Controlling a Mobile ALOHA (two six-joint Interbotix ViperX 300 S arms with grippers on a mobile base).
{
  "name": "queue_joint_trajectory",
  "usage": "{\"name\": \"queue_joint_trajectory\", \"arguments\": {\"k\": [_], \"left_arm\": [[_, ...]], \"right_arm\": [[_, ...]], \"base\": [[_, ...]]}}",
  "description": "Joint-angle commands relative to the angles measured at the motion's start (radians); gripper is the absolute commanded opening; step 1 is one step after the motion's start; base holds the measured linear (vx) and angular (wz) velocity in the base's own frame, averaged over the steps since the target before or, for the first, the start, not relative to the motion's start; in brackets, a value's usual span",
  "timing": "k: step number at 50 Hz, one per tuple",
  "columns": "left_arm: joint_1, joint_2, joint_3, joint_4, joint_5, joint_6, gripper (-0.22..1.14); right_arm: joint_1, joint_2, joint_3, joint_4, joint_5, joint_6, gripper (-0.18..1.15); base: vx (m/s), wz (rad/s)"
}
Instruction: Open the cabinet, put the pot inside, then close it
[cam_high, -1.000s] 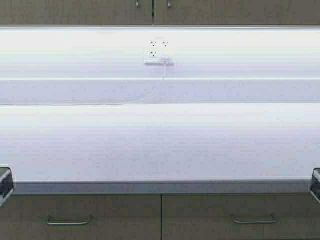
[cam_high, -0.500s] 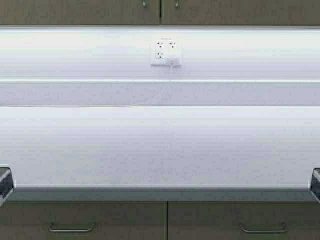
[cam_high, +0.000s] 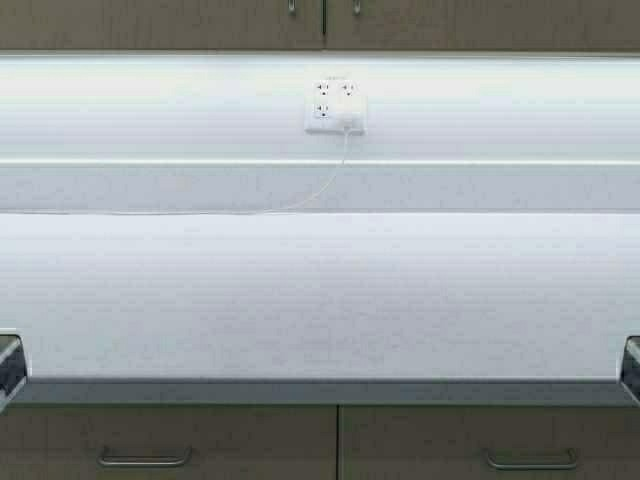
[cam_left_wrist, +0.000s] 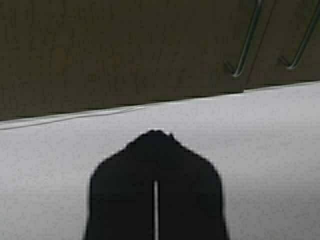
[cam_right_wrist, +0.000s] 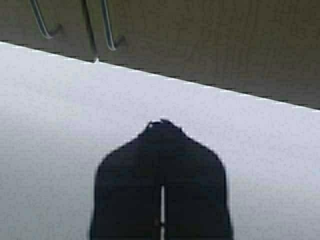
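- The cabinet (cam_high: 322, 22) runs along the wall above the counter (cam_high: 320, 300); both doors are closed, and its two slim handles (cam_high: 292, 7) flank the centre seam.
- An outlet (cam_high: 335, 107) sits on the wall just below that seam, with a thin white cord (cam_high: 300, 203) trailing down from it towards the counter.
- Left hand (cam_left_wrist: 155, 136) is pressed closed, holding nothing, pointing up at the cabinet.
- Right hand (cam_right_wrist: 161, 124) is likewise closed and empty, facing the cabinet.
- The pot appears in no view.

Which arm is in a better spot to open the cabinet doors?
Nearly a tie. The left gripper and the right gripper are both shut, high above the counter. The cabinet has a left handle for the left arm, a right handle for the right.
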Motion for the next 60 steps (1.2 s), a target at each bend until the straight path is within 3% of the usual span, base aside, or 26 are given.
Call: {"name": "queue_joint_trajectory", "arguments": {"k": [1,60], "left_arm": [[0.0,-0.003,-0.003,0.002,-0.006,0.0,0.03],[0.002,-0.008,-0.003,0.0,-0.006,0.0,0.03]], "right_arm": [[0.002,-0.011,-0.002,0.002,-0.009,-0.002,0.06],[0.002,-0.02,-0.003,0.0,-0.009,-0.003,0.06]], "base": [[0.0,0.0],[0.0,0.0]]}}
